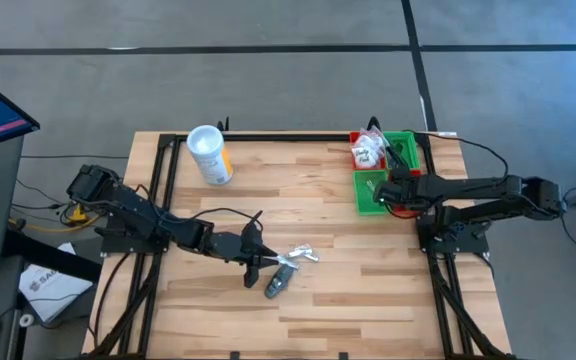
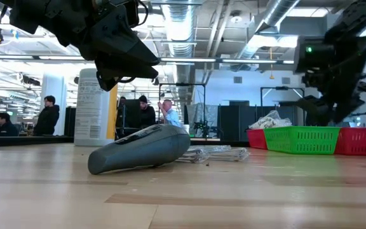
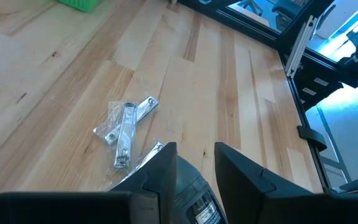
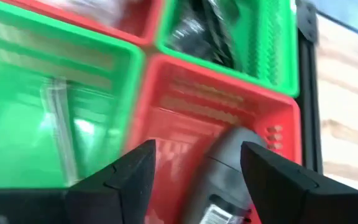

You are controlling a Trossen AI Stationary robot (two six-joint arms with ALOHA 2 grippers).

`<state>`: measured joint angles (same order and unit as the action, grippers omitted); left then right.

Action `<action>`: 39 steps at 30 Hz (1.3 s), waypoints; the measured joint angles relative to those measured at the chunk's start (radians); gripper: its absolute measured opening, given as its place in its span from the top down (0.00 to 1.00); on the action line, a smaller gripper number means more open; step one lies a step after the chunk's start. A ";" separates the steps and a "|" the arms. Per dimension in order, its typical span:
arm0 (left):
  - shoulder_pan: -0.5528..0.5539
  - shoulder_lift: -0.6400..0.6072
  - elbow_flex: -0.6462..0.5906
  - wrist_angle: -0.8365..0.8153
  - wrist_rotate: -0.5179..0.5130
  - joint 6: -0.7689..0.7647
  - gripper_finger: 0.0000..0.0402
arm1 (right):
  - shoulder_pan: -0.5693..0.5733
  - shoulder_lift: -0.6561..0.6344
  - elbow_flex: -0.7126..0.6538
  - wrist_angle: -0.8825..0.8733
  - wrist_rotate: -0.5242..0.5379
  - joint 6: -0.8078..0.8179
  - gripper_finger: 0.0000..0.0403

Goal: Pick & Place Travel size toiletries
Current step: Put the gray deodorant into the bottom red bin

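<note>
1. Nearest the table's front edge, a grey tube (image 1: 279, 284) is seen lying on its side on the wood; the left gripper (image 1: 255, 262) is poised just above and beside it, its fingers (image 3: 166, 177) parted with the tube's body showing in the gap between them; no grip is judged to have been made yet
2. Just beyond the tube, a clear-wrapped packet (image 3: 125, 127) of metal clippers lies flat on the table (image 1: 368, 290), apart from the gripper and untouched
3. Farther back, the right gripper (image 4: 194, 171) is held over a red bin (image 4: 229, 106); its fingers are spread and a grey tube (image 4: 219, 171) lies between them; whether it is gripped or already let go cannot be told
4. The adjoining green bins (image 1: 400, 150) and a second red bin already hold packets and dark items; a white canister (image 1: 209, 154) stands at the far left, well apart
5. Step in hand, as judged: a pick on the left, a deposit on the right; the next move calls for the left fingers to be lowered astride the tube and closed across its width
</note>
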<state>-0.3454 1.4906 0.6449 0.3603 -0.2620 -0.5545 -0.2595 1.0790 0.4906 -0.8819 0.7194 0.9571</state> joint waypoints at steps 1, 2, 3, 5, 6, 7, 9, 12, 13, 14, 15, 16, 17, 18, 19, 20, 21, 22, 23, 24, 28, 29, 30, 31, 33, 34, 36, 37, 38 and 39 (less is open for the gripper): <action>0.000 0.000 0.000 0.000 0.000 0.000 0.75 | 0.015 0.000 0.015 -0.001 -0.001 -0.017 0.45; 0.000 0.000 0.000 0.000 0.000 0.000 0.75 | 0.031 0.000 0.031 -0.003 -0.001 -0.033 0.46; 0.000 0.000 0.000 0.000 0.000 0.000 0.75 | 0.049 0.000 0.050 -0.003 -0.001 -0.045 0.46; 0.000 0.000 0.000 0.000 0.000 -0.002 0.75 | 0.086 0.000 0.088 0.003 -0.001 -0.067 0.47; -0.001 0.000 0.000 0.000 0.000 -0.003 0.75 | 0.107 0.000 0.105 0.010 -0.001 -0.076 0.48; -0.002 0.000 0.000 0.000 0.000 -0.003 0.75 | 0.131 0.000 0.122 0.021 -0.002 -0.089 0.48; -0.008 0.000 0.000 0.000 0.001 -0.007 0.75 | 0.180 0.000 0.147 0.070 -0.009 -0.144 0.48; -0.021 0.000 0.000 0.000 0.002 -0.009 0.75 | 0.267 0.000 0.163 0.203 -0.020 -0.268 0.49; -0.026 0.000 0.000 0.000 0.002 -0.009 0.75 | 0.296 0.000 0.163 0.260 -0.034 -0.323 0.49; -0.031 0.000 0.000 0.000 0.002 -0.010 0.75 | 0.324 0.000 0.163 0.315 -0.053 -0.380 0.49; -0.036 0.000 0.000 0.000 0.002 -0.011 0.75 | 0.352 0.000 0.163 0.369 -0.075 -0.434 0.48; -0.041 0.000 0.000 0.000 0.002 -0.011 0.75 | 0.378 0.000 0.163 0.420 -0.098 -0.482 0.48; -0.046 0.000 0.000 0.000 0.002 -0.011 0.75 | 0.403 0.003 0.163 0.471 -0.119 -0.522 0.48; -0.050 0.000 0.000 0.000 0.002 -0.014 0.75 | 0.425 0.008 0.163 0.523 -0.136 -0.556 0.49; -0.055 0.000 0.000 0.000 0.002 -0.020 0.75 | 0.446 0.015 0.163 0.563 -0.152 -0.578 0.49; -0.058 0.000 0.000 0.000 0.002 -0.025 0.75 | 0.464 0.022 0.163 0.598 -0.163 -0.601 0.49; -0.061 0.000 0.000 0.000 0.002 -0.026 0.75 | 0.481 0.031 0.163 0.632 -0.182 -0.624 0.49; -0.064 0.000 0.000 0.000 0.002 -0.029 0.75 | 0.496 0.040 0.163 0.659 -0.199 -0.644 0.50; -0.066 0.000 0.000 0.000 0.002 -0.032 0.75 | 0.510 0.051 0.163 0.680 -0.212 -0.655 0.50; -0.066 0.000 0.000 0.000 0.002 -0.037 0.75 | 0.523 0.065 0.163 0.705 -0.229 -0.669 0.50; -0.067 0.000 0.000 0.002 0.002 -0.077 0.75 | 0.558 0.138 0.163 0.788 -0.253 -0.706 0.51; -0.069 0.000 0.000 0.002 0.001 -0.082 0.75 | 0.563 0.156 0.163 0.807 -0.253 -0.707 0.52; -0.071 0.000 0.000 0.002 0.000 -0.089 0.75 | 0.565 0.174 0.163 0.819 -0.253 -0.708 0.52; -0.073 0.000 0.000 0.003 -0.001 -0.103 0.75 | 0.568 0.189 0.163 0.822 -0.253 -0.711 0.52; -0.077 0.004 0.000 0.008 0.000 -0.127 0.75 | 0.567 0.214 0.163 0.840 -0.253 -0.713 0.52; -0.083 0.009 0.002 0.009 0.000 -0.135 0.75 | 0.567 0.226 0.163 0.852 -0.252 -0.713 0.52; -0.093 0.025 0.008 0.006 -0.002 -0.140 0.75 | 0.567 0.245 0.163 0.857 -0.253 -0.714 0.53; -0.098 0.039 0.017 0.008 -0.008 -0.143 0.75 | 0.565 0.252 0.163 0.864 -0.252 -0.715 0.52; -0.104 0.049 0.022 0.006 -0.020 -0.146 0.75 | 0.562 0.253 0.163 0.862 -0.252 -0.721 0.52; -0.107 0.061 0.030 0.005 -0.022 -0.150 0.75 | 0.558 0.253 0.163 0.862 -0.252 -0.722 0.52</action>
<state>-0.4526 1.5519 0.6746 0.3649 -0.2836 -0.7040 0.2985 1.3317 0.6533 -0.0203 0.4673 0.2346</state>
